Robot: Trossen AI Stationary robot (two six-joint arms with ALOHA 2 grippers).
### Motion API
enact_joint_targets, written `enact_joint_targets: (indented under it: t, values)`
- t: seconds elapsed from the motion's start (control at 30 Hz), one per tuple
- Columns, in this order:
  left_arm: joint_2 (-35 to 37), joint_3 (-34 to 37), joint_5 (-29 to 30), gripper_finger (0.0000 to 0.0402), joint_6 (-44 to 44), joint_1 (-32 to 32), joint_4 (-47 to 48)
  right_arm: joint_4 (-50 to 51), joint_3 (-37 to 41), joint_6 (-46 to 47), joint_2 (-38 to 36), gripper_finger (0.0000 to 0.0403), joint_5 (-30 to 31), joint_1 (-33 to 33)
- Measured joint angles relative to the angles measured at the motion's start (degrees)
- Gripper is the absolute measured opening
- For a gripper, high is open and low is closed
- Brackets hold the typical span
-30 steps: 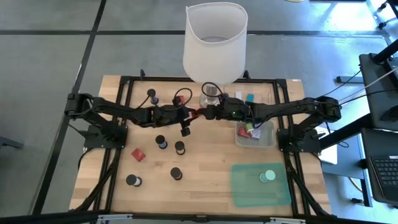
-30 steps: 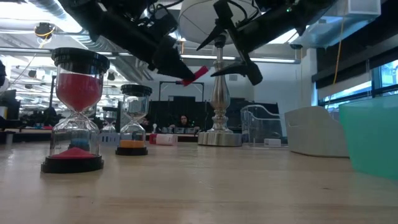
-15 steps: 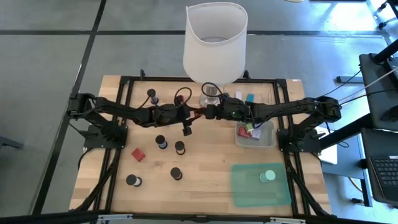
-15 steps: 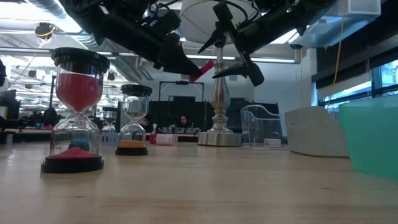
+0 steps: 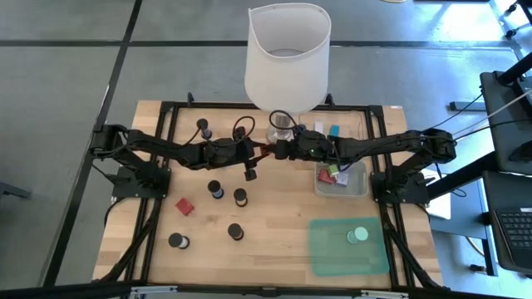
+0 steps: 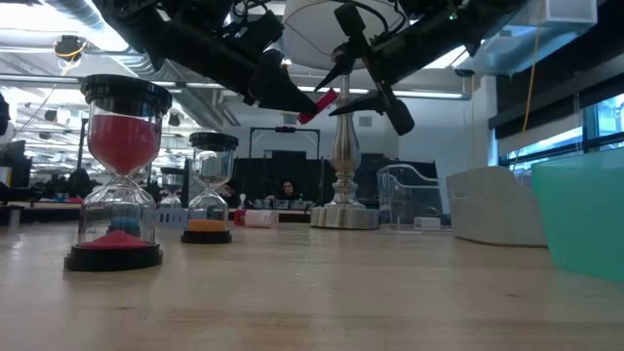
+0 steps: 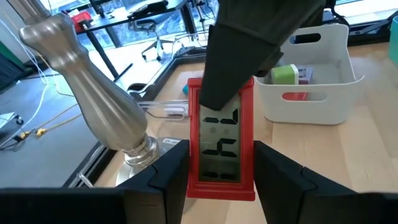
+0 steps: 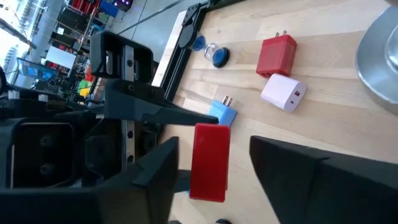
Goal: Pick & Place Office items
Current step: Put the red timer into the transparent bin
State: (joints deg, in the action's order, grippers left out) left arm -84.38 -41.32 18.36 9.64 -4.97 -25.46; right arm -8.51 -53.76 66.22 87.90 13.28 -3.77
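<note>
A small red-framed digital clock (image 7: 221,140) is in the air beside the lamp's base, held by my left gripper (image 5: 253,152), which is shut on it. My right gripper (image 5: 275,150) faces it from the table's right and is open. Its fingers (image 8: 155,171) stand on either side of the clock's free end (image 8: 209,158); I see no touch. Black-capped hourglasses (image 5: 240,196) stand upright on the table's left half, with a red block (image 5: 184,205) among them. A mint-green disc (image 5: 357,235) lies in the green bin. My left gripper pinches the red clock between its two fingers (image 7: 168,177), on the clock's long side edges near its lower end (image 7: 221,183). It comes level from the table's left. The clock is lifted clear, high above the table, and its free end (image 6: 327,98) slants up toward my right gripper.
The lamp's metal base (image 5: 281,129) and large white shade (image 5: 288,54) stand just behind both grippers. A grey tray (image 5: 359,184) holding small pieces sits right of centre. Red (image 8: 277,55), white (image 8: 283,93) and blue (image 8: 224,113) blocks lie on the table below the right gripper.
My left gripper has carried the red clock toward the table's right and a little up, bringing its free end in between the open fingers of my right gripper. The right gripper has kept its place.
</note>
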Motion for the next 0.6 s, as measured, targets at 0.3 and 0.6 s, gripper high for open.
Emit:
enact_joint_targets:
  t: [0.3,0.6]
  values:
    - [0.00,0.00,0.02,0.0152,0.82,0.00,-0.12,0.00,0.00,0.02,-0.02,0.0118,-0.90,0.01]
    - [0.02,0.00,-0.75,0.0164,3.77,0.33,-0.17,1.51,0.00,0.72,-0.01,0.0068,-1.61,-0.04]
